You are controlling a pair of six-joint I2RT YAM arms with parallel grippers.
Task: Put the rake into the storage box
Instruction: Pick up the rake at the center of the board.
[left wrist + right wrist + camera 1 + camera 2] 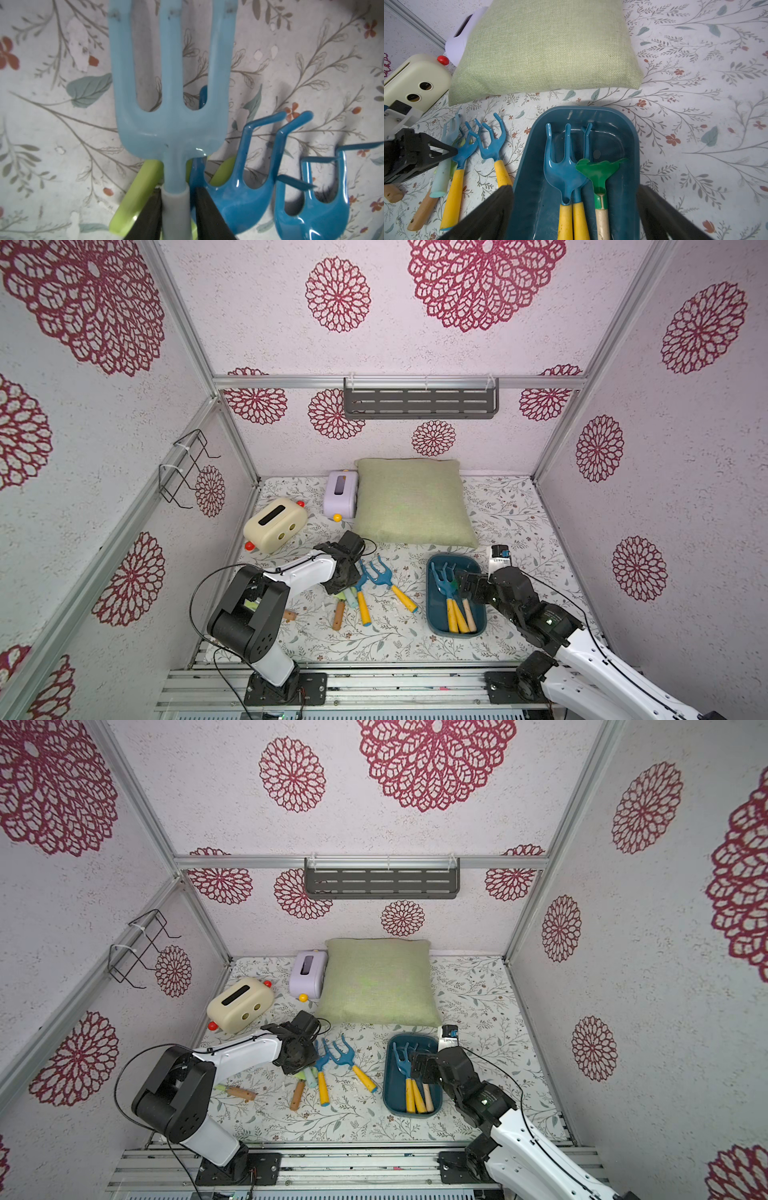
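Note:
A pale blue rake [172, 124] with three long tines lies on the flowered mat, over a lime green tool [133, 197]. My left gripper [175, 193] is shut on its pale handle just below the head; in a top view the gripper [345, 572] covers most of it. Right beside it lie two dark blue rakes [361, 593] [390, 580] with yellow handles. The teal storage box [432, 605] [527, 155] holds two dark blue rakes [566, 166] and a green one [600, 172]. My right gripper [575, 197] hangs open over the box's far end.
A green pillow [411, 502] lies behind the box, with a cream toy case [274, 524] and a lilac one [341, 493] to its left. Two wooden-handled tools [338, 616] [289, 616] lie near my left arm. A grey slotted shelf [419, 402] hangs on the back wall.

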